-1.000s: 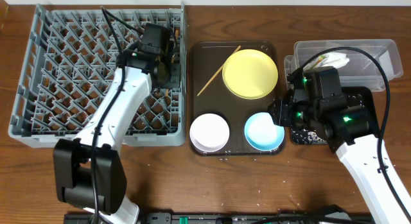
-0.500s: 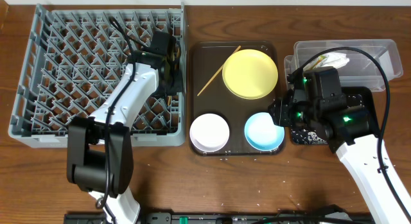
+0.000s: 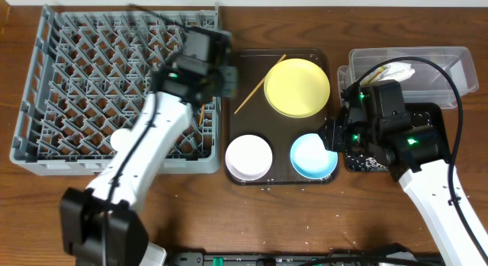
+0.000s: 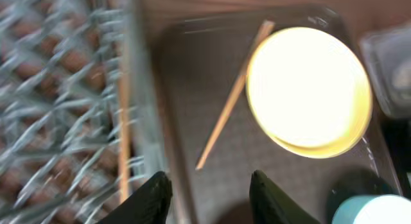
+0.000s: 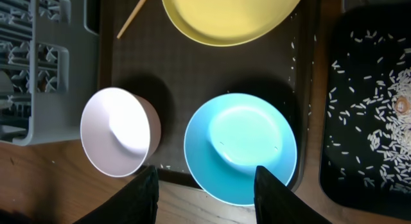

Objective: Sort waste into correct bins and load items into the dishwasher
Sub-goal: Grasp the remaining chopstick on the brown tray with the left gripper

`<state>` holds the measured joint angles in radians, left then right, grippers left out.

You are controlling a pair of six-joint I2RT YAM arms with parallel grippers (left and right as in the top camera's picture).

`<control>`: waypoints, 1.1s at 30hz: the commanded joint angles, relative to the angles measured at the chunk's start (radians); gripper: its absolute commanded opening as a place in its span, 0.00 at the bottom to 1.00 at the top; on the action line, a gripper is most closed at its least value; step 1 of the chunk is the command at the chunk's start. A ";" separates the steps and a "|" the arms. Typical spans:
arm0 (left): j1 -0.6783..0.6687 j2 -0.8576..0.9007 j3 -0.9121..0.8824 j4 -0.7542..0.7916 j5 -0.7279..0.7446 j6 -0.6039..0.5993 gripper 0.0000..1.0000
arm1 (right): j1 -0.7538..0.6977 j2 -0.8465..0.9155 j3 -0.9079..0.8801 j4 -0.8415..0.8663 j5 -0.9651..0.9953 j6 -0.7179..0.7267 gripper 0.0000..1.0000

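My left gripper (image 3: 225,77) (image 4: 209,185) hangs open and empty over the seam between the grey dishwasher rack (image 3: 76,83) (image 4: 58,89) and the brown serving tray (image 3: 278,129). One chopstick (image 3: 200,113) (image 4: 122,121) lies in the rack by its right wall. The other chopstick (image 3: 259,83) (image 4: 234,95) lies on the tray beside the yellow plate (image 3: 297,87) (image 4: 308,89) (image 5: 231,12). Over the near rim of the light blue bowl (image 3: 313,155) (image 5: 241,147), my right gripper (image 3: 333,135) (image 5: 205,172) stands open, holding nothing. The cream-white bowl (image 3: 248,157) (image 5: 119,131) sits left of the blue one.
A clear tub (image 3: 442,68) at the back right holds a crumpled white napkin (image 3: 398,70). The black tray (image 3: 427,117) (image 5: 366,102) in front of it is strewn with rice and partly covered by my right arm. The rack's wall borders the serving tray.
My left gripper has opened, leaving a chopstick in the rack, and has swung right toward the serving tray. The right arm has stayed still.
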<state>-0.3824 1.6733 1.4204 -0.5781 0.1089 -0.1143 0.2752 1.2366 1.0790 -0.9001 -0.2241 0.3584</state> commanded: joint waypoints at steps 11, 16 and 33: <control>-0.055 0.343 0.001 0.241 -0.019 0.220 0.56 | 0.001 0.000 0.005 -0.012 0.010 0.004 0.46; -0.056 0.415 0.001 0.306 -0.019 0.231 0.55 | 0.001 0.000 0.005 -0.012 0.011 0.004 0.46; -0.056 0.496 -0.012 0.283 -0.019 0.278 0.08 | 0.001 0.000 0.005 -0.009 0.010 0.004 0.42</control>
<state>-0.4404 2.1376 1.4208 -0.2726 0.1028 0.1543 0.2752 1.2366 1.0786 -0.9085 -0.2199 0.3592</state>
